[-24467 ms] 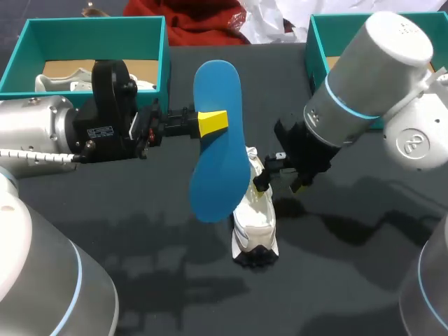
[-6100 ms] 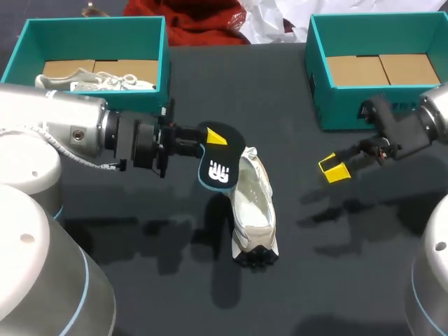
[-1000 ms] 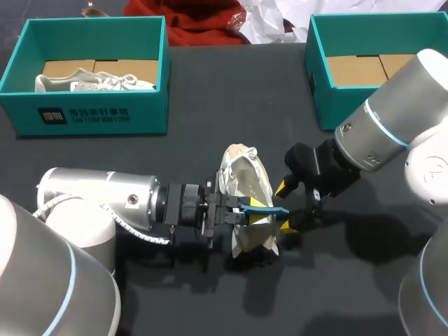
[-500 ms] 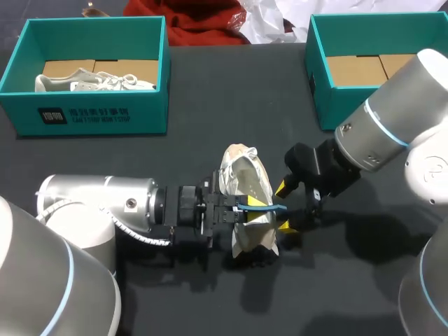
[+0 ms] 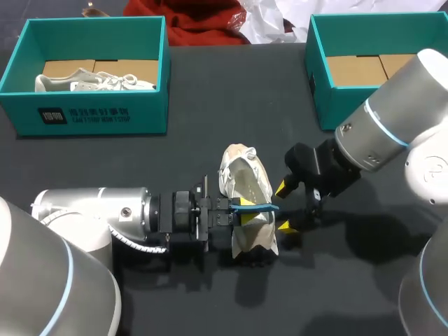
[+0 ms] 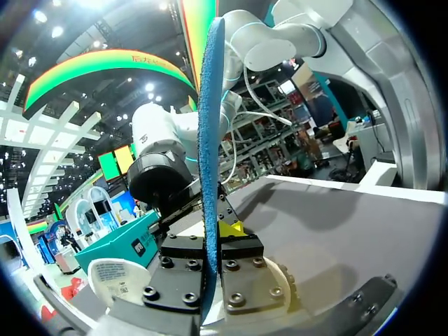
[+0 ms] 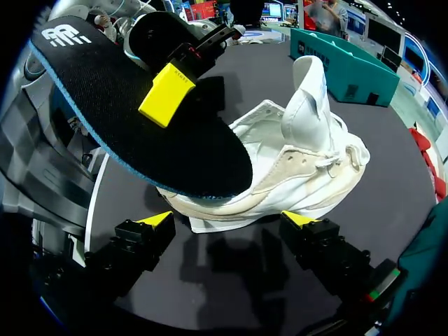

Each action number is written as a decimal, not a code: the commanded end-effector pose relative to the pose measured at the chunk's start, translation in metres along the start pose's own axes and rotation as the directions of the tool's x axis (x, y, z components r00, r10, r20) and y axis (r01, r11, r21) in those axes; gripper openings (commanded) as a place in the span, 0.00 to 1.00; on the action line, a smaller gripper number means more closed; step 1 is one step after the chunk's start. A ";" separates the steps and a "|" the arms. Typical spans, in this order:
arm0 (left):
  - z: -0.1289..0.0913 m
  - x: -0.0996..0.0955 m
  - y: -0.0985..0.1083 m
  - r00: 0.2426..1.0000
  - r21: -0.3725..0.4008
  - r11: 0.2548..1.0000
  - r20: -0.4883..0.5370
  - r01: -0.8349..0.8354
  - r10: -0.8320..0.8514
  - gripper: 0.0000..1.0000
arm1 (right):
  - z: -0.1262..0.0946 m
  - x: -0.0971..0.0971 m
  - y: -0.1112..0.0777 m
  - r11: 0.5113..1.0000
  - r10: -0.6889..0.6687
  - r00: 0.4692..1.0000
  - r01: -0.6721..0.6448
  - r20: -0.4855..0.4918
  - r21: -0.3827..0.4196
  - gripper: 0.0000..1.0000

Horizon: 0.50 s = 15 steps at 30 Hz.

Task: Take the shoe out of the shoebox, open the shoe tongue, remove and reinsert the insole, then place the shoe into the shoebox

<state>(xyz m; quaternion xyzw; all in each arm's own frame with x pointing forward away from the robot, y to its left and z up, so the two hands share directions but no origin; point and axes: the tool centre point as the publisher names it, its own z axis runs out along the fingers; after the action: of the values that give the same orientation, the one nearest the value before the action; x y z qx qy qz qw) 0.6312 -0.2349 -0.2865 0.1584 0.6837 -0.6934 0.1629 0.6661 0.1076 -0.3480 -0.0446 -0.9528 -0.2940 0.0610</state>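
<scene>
A white shoe (image 5: 245, 183) stands upright on the black table, its opening facing up. My left gripper (image 5: 241, 210) comes in low from the left and is shut on the insole (image 5: 257, 206), held on edge over the shoe. The left wrist view shows that insole (image 6: 208, 133) as a thin blue strip standing up between the shut fingers (image 6: 231, 227). In the right wrist view its black top (image 7: 133, 112) hangs over the shoe (image 7: 308, 154). My right gripper (image 5: 283, 207) is open just right of the shoe, and its yellow tips (image 7: 157, 218) straddle the sole edge without touching.
A teal shoebox (image 5: 91, 117) at the back left holds a second white shoe (image 5: 98, 82). Another teal shoebox (image 5: 323, 98) at the back right shows only its cardboard floor; my right arm partly covers its front corner.
My left arm has come down toward the shoe, taking the insole with it. The right arm has also moved; the shoe has not.
</scene>
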 end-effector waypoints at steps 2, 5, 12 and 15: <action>0.000 0.001 0.005 1.000 -0.006 1.000 0.022 0.003 -0.003 0.00 | 0.002 0.001 0.000 1.000 0.000 1.000 0.000 0.003 0.001 1.00; -0.001 0.000 0.009 0.999 -0.009 1.000 0.032 0.006 -0.006 0.00 | 0.002 0.001 0.000 1.000 0.000 1.000 0.000 0.003 0.001 1.00; -0.004 -0.004 0.023 0.998 -0.021 1.000 0.060 0.011 -0.010 0.00 | 0.002 0.001 0.000 1.000 0.000 1.000 0.000 0.003 0.001 1.00; -0.005 -0.005 0.030 0.998 -0.030 0.999 0.063 0.014 -0.012 0.00 | 0.002 0.001 0.000 1.000 0.000 1.000 0.000 0.003 0.001 1.00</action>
<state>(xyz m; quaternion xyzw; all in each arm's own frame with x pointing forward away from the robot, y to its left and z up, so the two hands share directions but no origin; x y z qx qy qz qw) 0.6458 -0.2277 -0.3061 0.1300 0.6900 -0.6886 0.1811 0.6661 0.1076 -0.3481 -0.0446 -0.9528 -0.2941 0.0611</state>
